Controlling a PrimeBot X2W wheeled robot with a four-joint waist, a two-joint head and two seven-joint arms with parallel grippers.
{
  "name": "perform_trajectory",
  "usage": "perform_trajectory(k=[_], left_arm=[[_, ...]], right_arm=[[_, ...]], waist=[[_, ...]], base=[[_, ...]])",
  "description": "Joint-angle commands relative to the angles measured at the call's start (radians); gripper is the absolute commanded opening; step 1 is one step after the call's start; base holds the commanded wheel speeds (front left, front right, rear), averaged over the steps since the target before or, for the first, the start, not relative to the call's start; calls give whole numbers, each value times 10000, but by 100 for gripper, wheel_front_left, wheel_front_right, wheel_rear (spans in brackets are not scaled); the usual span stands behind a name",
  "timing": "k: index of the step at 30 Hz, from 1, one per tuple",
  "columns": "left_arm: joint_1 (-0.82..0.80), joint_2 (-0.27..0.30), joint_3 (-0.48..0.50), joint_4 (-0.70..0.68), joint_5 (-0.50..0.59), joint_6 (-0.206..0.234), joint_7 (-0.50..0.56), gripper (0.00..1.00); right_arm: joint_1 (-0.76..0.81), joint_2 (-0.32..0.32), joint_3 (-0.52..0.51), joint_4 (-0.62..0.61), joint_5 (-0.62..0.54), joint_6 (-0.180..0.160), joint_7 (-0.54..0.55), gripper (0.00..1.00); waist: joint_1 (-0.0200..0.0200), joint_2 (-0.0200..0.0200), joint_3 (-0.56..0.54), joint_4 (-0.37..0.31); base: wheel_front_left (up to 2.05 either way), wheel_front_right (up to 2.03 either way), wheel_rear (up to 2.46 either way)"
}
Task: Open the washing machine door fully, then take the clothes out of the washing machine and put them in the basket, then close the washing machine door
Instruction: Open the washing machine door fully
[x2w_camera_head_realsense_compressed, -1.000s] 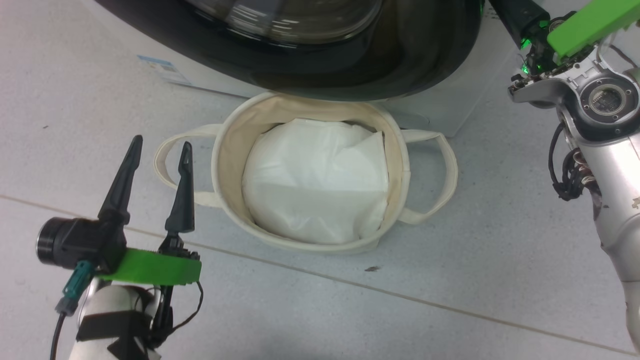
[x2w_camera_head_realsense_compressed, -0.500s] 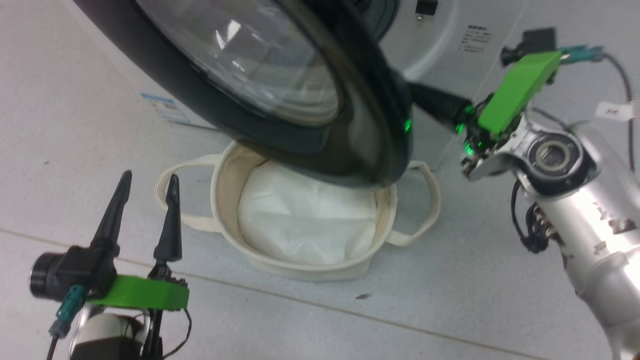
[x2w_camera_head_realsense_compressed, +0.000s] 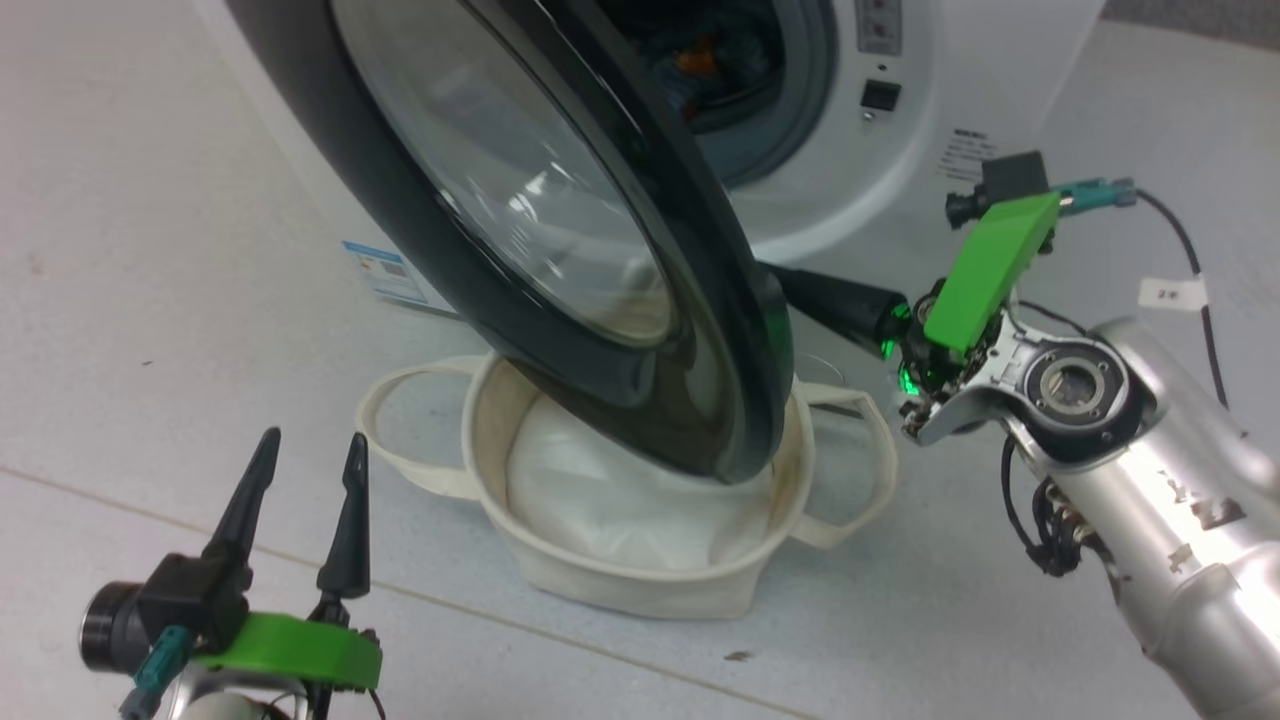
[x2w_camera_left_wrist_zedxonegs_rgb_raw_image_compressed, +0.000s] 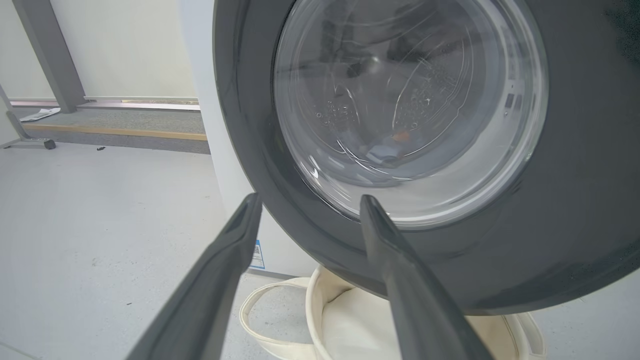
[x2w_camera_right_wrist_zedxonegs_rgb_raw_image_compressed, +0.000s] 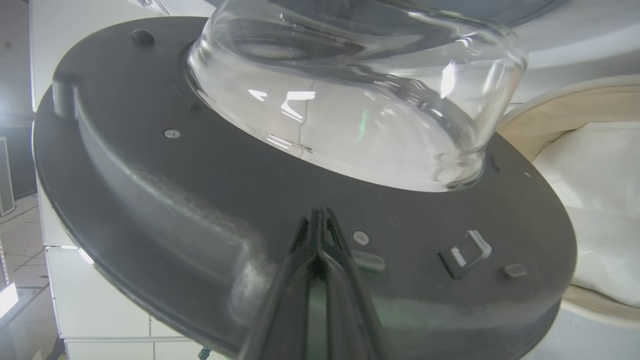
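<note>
Washing machine door (x2w_camera_head_realsense_compressed: 560, 250) half-swung, over the basket (x2w_camera_head_realsense_compressed: 640, 590).
Your left gripper (x2w_camera_head_realsense_compressed: 305, 465) hovers near left, fingers apart, empty, clear of the door's outer face. Door hinges far left; its free edge points near right. Your right gripper (x2w_camera_right_wrist_zedxonegs_rgb_raw_image_compressed: 317, 220), fingers together, meets the inner face by that edge. It's the nearer arm, so you'd likely push leftward to finish opening.

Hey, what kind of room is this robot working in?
Likely a laundry test corner in a lab or workshop: a white front-loading washing machine on bare grey floor, a cream canvas basket below its open door, and a grey metal frame leg by the wall.
</note>
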Motion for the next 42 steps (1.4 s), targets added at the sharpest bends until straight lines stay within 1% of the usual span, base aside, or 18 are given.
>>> perform_trajectory(k=[1,9,24,38,42], left_arm=[[-69,225,293,-248,-61,-12,-118,100],[169,317,324,-81,-75,-36,-118,100],[256,361,518,234,-137,54,-118,100],[197,320,631,387,-243,95,-118,100],[180,314,662,384,-251,114,-118,100]], right_arm=[[95,82,129,-376,68,56,44,0],[320,18,720,-430,296,56,120,0],[322,211,1825,-434,750,56,-140,0],[210,352,2496,-594,1206,56,-823,0],[98,372,2670,-578,1325,56,-934,0]], waist=[[0,0,-273,282],[0,0,-607,927],[0,0,-843,1682],[0,0,-896,2475],[0,0,-878,2534]], base=[[0,0,0],[0,0,0],[0,0,0],[0,0,0],[0,0,0]])
